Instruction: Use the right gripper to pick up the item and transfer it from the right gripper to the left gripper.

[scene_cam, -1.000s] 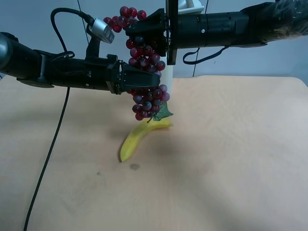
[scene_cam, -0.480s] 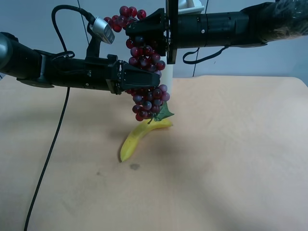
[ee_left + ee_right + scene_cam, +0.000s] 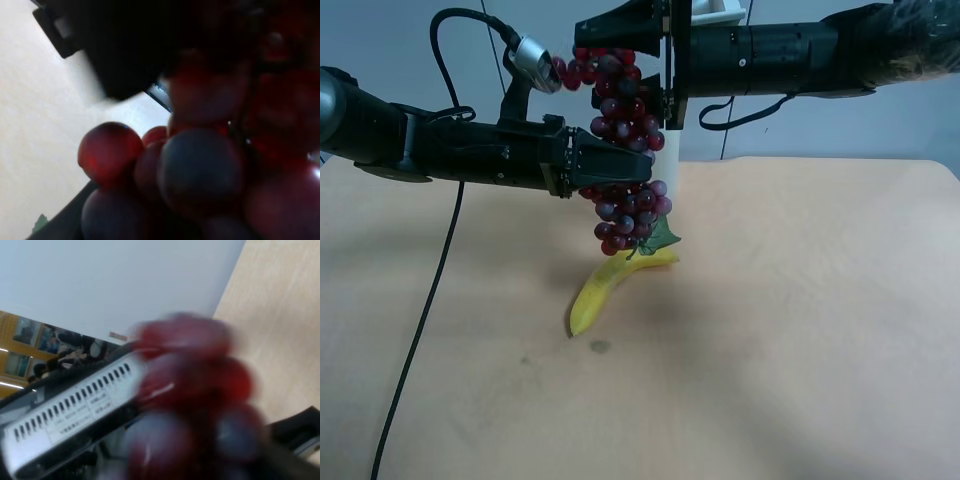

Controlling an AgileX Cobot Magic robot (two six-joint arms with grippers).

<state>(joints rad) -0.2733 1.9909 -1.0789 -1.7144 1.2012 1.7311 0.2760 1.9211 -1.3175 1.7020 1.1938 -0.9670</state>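
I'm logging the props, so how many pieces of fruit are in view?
2: a bunch of grapes held up in the air, and a banana lying on the table below it. None seems hidden.

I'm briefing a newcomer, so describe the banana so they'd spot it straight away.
Look at the tan table. Near its middle, just below the hanging grapes, lies the banana. It is the only yellow thing: long, curved, lying flat.

light wooden tabletop (image 3: pixel 800 330) carries a curved yellow banana (image 3: pixel 605 290); at its 12 o'clock stands a white pillar candle (image 3: pixel 667 155).
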